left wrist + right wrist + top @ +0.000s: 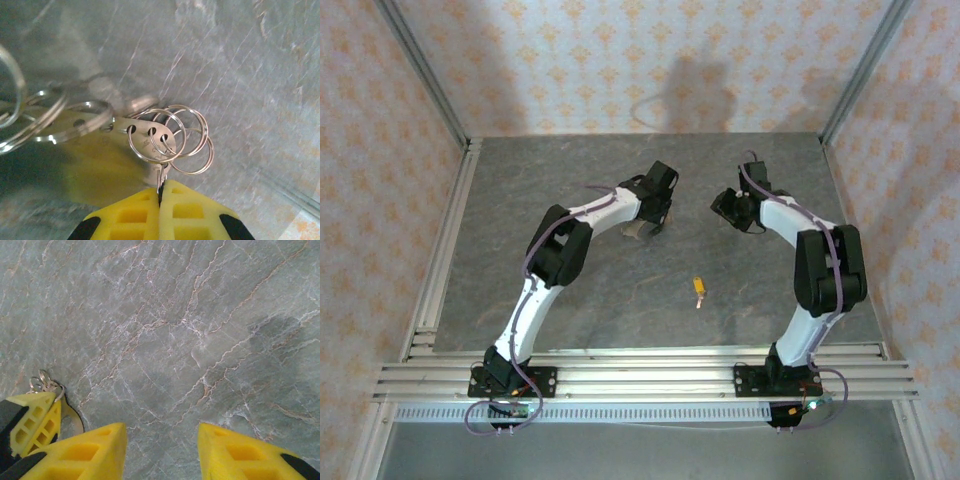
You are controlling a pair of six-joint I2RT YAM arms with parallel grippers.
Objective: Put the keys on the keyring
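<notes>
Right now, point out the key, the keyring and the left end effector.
key point(699, 287): top view, orange head.
keyring point(141, 131): left wrist view, perforated strip.
left end effector point(161, 189): left wrist view, fingertip seam.

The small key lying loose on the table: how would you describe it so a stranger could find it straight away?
Start at the grey marbled table and look between the left arm and the right arm, nearer the right one. There lies the key, tiny and alone. Its orange-yellow head sets it apart from the silvery keyring pinched in the left gripper.
</notes>
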